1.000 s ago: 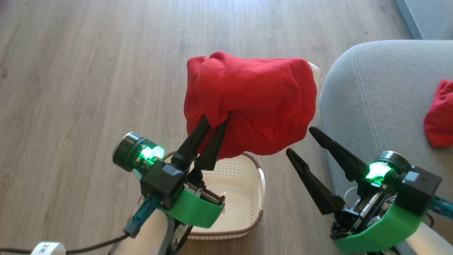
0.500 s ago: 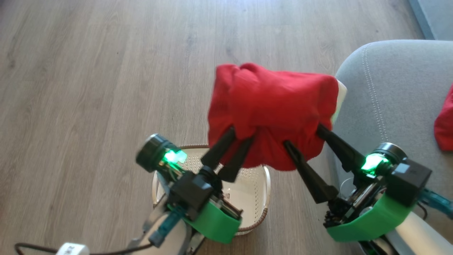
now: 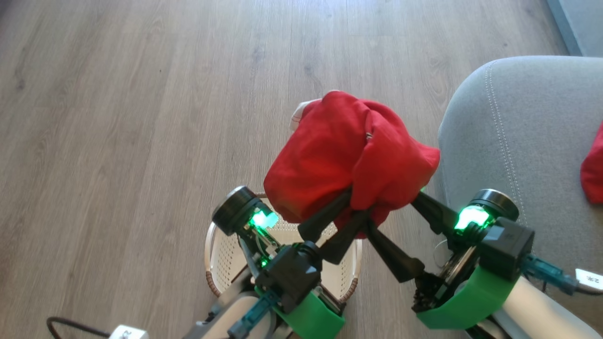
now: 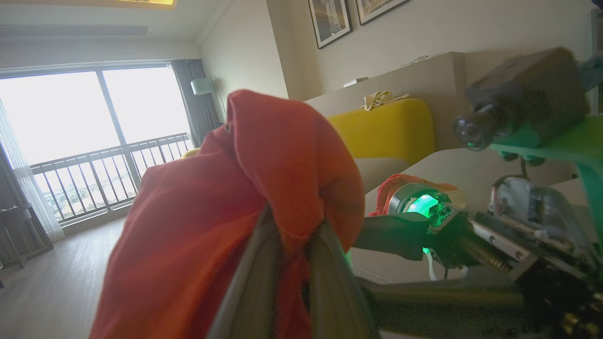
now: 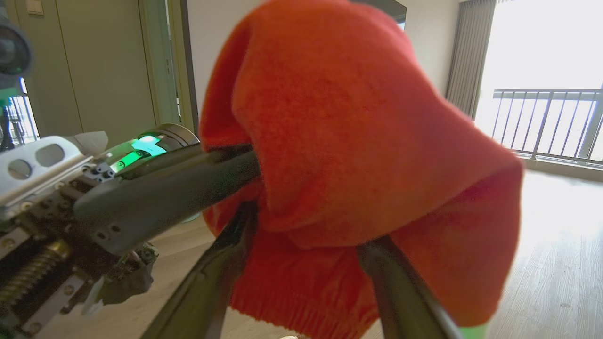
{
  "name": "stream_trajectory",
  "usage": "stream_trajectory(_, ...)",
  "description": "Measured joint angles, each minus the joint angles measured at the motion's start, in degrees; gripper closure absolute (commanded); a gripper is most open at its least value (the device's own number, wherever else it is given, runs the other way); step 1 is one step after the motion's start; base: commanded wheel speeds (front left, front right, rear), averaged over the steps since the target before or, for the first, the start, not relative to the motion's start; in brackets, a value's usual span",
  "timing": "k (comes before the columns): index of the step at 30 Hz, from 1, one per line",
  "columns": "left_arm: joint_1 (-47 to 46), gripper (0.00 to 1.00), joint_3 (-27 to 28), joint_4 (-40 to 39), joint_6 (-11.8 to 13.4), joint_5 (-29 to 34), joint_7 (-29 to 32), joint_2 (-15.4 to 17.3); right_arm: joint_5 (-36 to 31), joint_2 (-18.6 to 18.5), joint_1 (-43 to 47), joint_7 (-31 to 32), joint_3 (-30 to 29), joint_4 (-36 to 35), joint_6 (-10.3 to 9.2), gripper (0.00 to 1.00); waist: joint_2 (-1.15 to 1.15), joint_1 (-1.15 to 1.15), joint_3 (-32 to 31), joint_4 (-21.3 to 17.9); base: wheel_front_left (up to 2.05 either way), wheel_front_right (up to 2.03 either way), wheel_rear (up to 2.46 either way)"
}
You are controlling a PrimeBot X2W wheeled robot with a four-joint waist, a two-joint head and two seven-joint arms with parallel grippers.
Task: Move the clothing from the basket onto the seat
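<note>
A bright red garment point(image 3: 348, 160) hangs bunched in the air above the floor, with a white patch showing at its top left edge. My left gripper point(image 3: 359, 205) is shut on its lower folds, and the left wrist view shows the cloth point(image 4: 226, 197) pinched between the fingers point(image 4: 264, 282). My right gripper point(image 3: 392, 208) is open, its two spread fingers reaching under the cloth from the right; the garment point(image 5: 348, 141) drapes over and between them. The cream basket point(image 3: 221, 254) stands on the floor below my left arm. A second red garment point(image 3: 594, 169) lies on the grey seat point(image 3: 518, 141).
Wood floor point(image 3: 141, 117) spreads to the left and ahead. The seat's rounded corner with its pale seam is just right of the held garment. A yellow sofa back point(image 4: 386, 127) and a balcony window point(image 4: 94, 117) are beyond. A cable trails at the lower left.
My left gripper has carried the garment to the right, towards the seat, and the cloth has bunched up. The right gripper's open fingers now sit under the cloth. The head view has shifted.
</note>
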Motion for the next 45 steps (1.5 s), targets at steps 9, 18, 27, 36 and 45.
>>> stream_trajectory(9,0.01,1.00,-1.46,0.85,-0.51,-0.05,0.00,0.09,-2.88,1.44,0.03,0.01,-0.22,0.24,0.00,0.00,0.00,0.00,-0.82,0.24,0.00,0.00,0.00)
stream_trajectory(18,0.03,1.00,-1.49,1.15,-0.56,-0.07,-0.07,0.05,-6.22,4.72,0.42,0.18,-2.87,1.45,0.01,0.51,0.00,0.00,-1.45,0.39,0.00,0.00,0.00)
stream_trajectory(27,0.01,1.00,-1.54,1.26,-1.04,-0.13,-0.08,0.00,-6.86,6.51,1.48,0.19,-5.04,1.64,0.22,1.00,0.00,0.00,-0.68,0.78,0.00,0.00,0.00)
stream_trajectory(36,-0.45,0.87,-1.44,0.92,-0.98,-0.26,-0.49,-0.23,-8.12,7.44,1.63,0.36,-6.92,0.76,0.45,1.00,0.00,0.00,0.35,1.23,0.00,0.00,0.00)
stream_trajectory(45,-0.43,0.00,-1.40,1.51,-0.88,-0.40,-0.47,-0.16,-12.30,8.92,1.69,0.33,-11.61,-0.09,0.43,1.00,0.00,0.00,-0.07,1.15,0.00,0.00,0.00)
